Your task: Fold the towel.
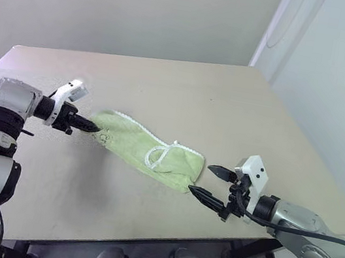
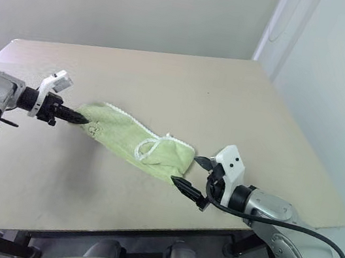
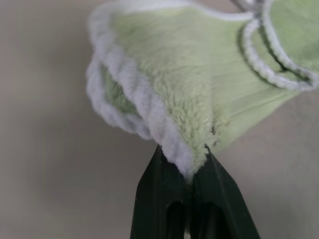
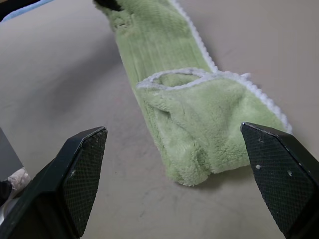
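— Left gripper [image 1: 93,128]: how is it set?

— It is seen with its two black fingers [image 3: 159,199] pressed together on a corner of the towel [image 1: 146,149]. In the left wrist view the white stitched edging is pinched right at the fingertips, and the fluffy green pile bulges out just past them. That corner is held slightly off the table [image 1: 185,91].

— And the right gripper [image 1: 213,183]?

— It is seen spread wide, with nothing between its fingers. It is hovering just beside the towel's other end, the near right one. In the right wrist view the two fingers [image 4: 79,174] stand well apart on either side of that rumpled end, which is not touched by them.

— Where is the towel placed?

— It is stretched in a long, bunched strip across the front middle of the table, running from the left gripper down toward the right one. The white edging is seen curling in a loop near the middle of the strip. The right end is folded over on itself and rests on the tabletop. Whether the small loop tag is among those white curls cannot be told.

— What else is shown?

— A pale wall [image 1: 147,5] is seen behind the table.
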